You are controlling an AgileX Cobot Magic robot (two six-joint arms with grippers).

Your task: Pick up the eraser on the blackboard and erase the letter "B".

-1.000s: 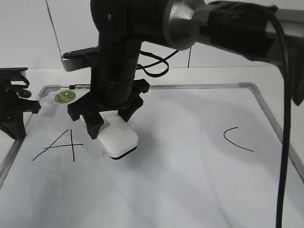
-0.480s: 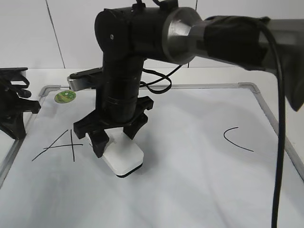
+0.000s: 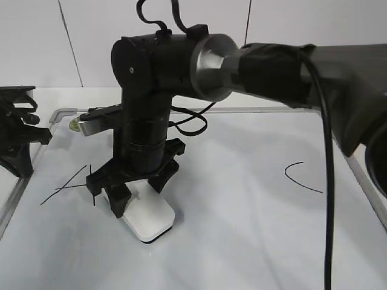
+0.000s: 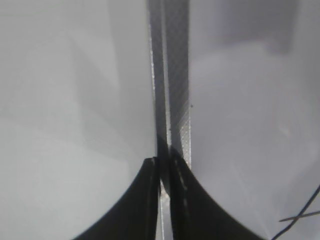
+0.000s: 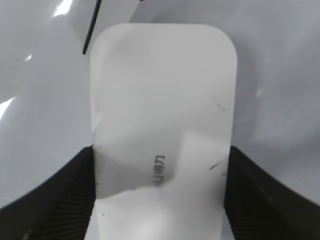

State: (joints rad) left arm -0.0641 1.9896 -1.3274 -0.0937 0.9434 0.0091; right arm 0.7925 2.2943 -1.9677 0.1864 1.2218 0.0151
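Note:
My right gripper [image 3: 138,194] reaches across to the left middle of the blackboard [image 3: 254,241] and is shut on the white eraser [image 3: 151,220], which lies flat on the board. In the right wrist view the eraser [image 5: 162,100] fills the space between both black jaws [image 5: 160,152]. The letter "B" does not show in any view. The "A" [image 3: 66,184] lies just left of the eraser, its right side partly behind my gripper. My left gripper [image 3: 24,136] sits at the board's left edge, shut and empty [image 4: 162,164], above the silver frame [image 4: 176,90].
A "C" [image 3: 301,177] is drawn on the right half of the board. A green sticker [image 3: 74,124] peeks out behind the right arm at the back left corner. The right arm and its cable span the upper right of the exterior view.
My right gripper has slid the eraser towards the front of the board and slightly left, and now covers part of the "A". The left arm has not moved.

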